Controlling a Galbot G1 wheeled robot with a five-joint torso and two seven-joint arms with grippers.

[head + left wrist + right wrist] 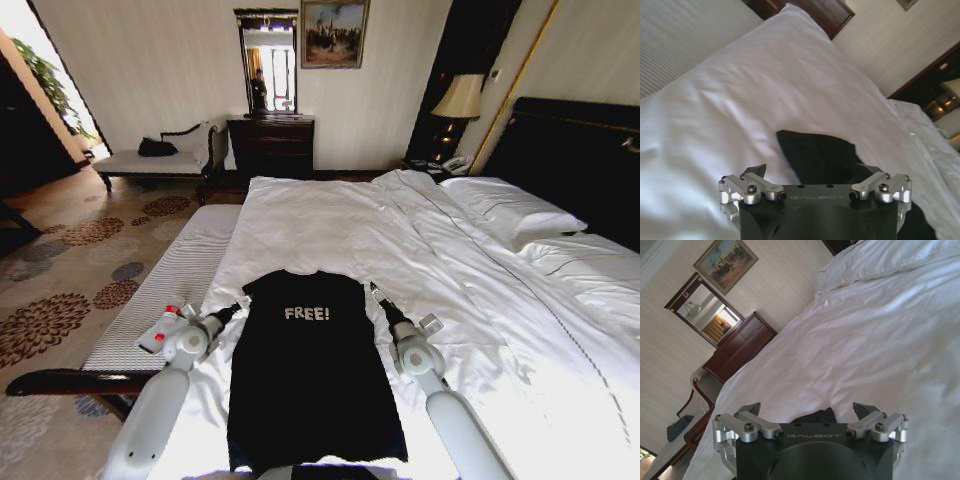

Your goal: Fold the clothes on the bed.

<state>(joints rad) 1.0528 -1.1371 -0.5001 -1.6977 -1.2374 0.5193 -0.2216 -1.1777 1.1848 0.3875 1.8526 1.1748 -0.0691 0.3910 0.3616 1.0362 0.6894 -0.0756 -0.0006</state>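
The black T-shirt point(305, 375) lay flat on the white duvet point(330, 220) near the foot of the bed point(560, 150), collar toward the far wall, its white "FREE!" lettering point(307, 313) facing up and its sleeves apparently tucked in so the body formed a long dark strip.

The step in hand looked like taking the two shoulder corners for a fold. To do it well, each pair of fingers should close on the black cotton alone, at matching points on either side of the collar, without pinching the duvet beneath. The two arms should then lift and travel together, level with each other, so the shirt folds square rather than skewing.

Both arms reached forward from the bottom of the head view, flanking the shirt symmetrically. The left gripper point(228, 314) sat at the shirt's left shoulder edge, and the right gripper point(380, 297) just beside the right shoulder edge.

In the left wrist view the left gripper point(815, 172) had its fingers spread wide, black fabric lying between and below them, holding nothing. In the right wrist view the right gripper point(811, 410) was likewise spread wide and empty, a peak of black cloth showing just ahead of its body.
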